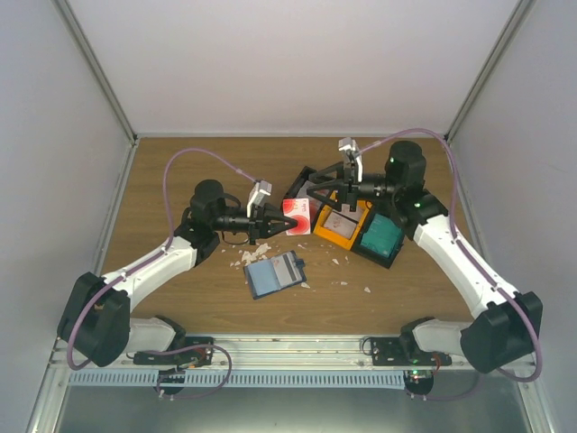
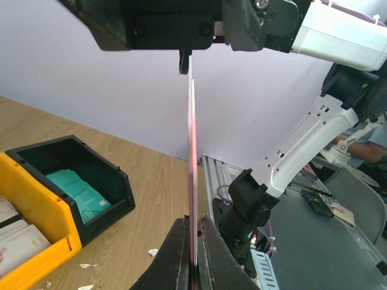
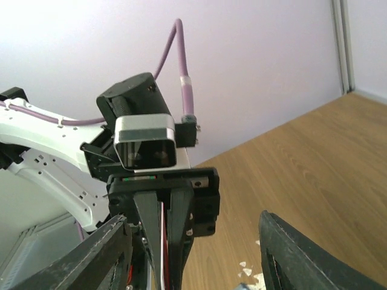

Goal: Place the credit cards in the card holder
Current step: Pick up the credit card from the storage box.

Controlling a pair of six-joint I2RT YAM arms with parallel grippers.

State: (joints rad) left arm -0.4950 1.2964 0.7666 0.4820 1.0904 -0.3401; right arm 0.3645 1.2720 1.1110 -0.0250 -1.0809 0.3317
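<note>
Looks like mid-transfer: my left jaws clamp a red-and-white credit card (image 1: 297,217) over table centre, right jaws partly open just beside it, card holder (image 1: 275,274) open toward the near edge; next needs slot alignment.

I'm watching the left arm (image 1: 151,262) and right arm (image 1: 462,263) showing white shells between bulky black joints, purple cables (image 3: 171,51) trailing along them, a silver-faced wrist camera (image 3: 145,148) riding above the black-fingered left gripper (image 3: 162,241), green lights (image 1: 417,206) glowing.
</note>
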